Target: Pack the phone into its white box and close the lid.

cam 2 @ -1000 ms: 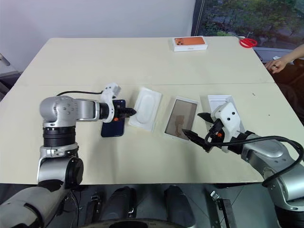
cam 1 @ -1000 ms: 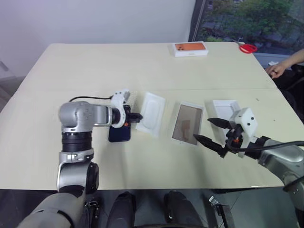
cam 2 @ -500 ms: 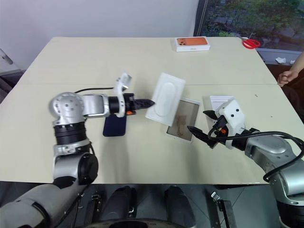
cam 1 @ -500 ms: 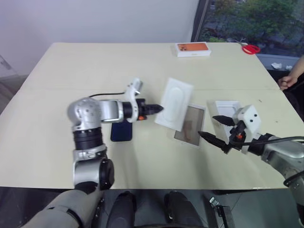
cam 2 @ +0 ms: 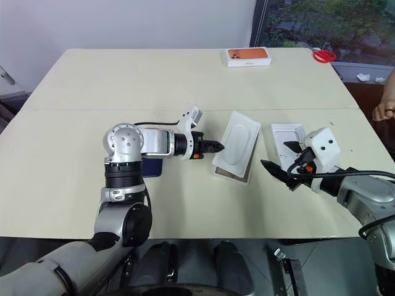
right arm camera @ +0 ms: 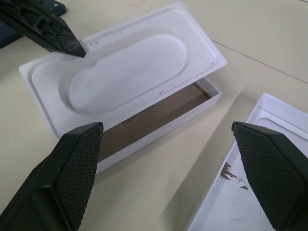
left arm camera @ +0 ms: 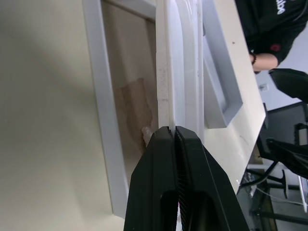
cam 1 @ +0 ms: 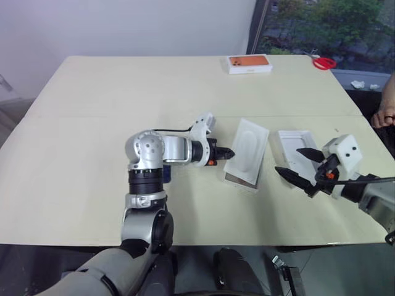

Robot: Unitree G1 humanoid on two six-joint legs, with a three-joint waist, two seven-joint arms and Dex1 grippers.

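Observation:
My left gripper point(cam 1: 228, 152) is shut on the left edge of the white insert point(cam 1: 247, 147) with the oval hollow. It holds the insert tilted over the white box point(cam 2: 231, 177), whose brownish floor point(right arm camera: 154, 118) shows underneath. The dark blue phone point(cam 2: 153, 168) lies flat on the table, mostly hidden behind my left arm. The lid point(cam 1: 295, 143) lies to the right of the box with its white inside up. My right gripper point(cam 1: 296, 163) hovers open over the lid's near end with nothing between its fingers.
An orange-topped box point(cam 1: 249, 63) sits at the table's far edge, with red scissors point(cam 1: 322, 62) to the right of it. A person's hand point(cam 1: 387, 116) is at the right edge. A black cable point(cam 2: 157, 124) runs along my left arm.
My left gripper lifted the white insert from beside the phone and carried it right, over the white box. My right gripper drew a little to the right, still open.

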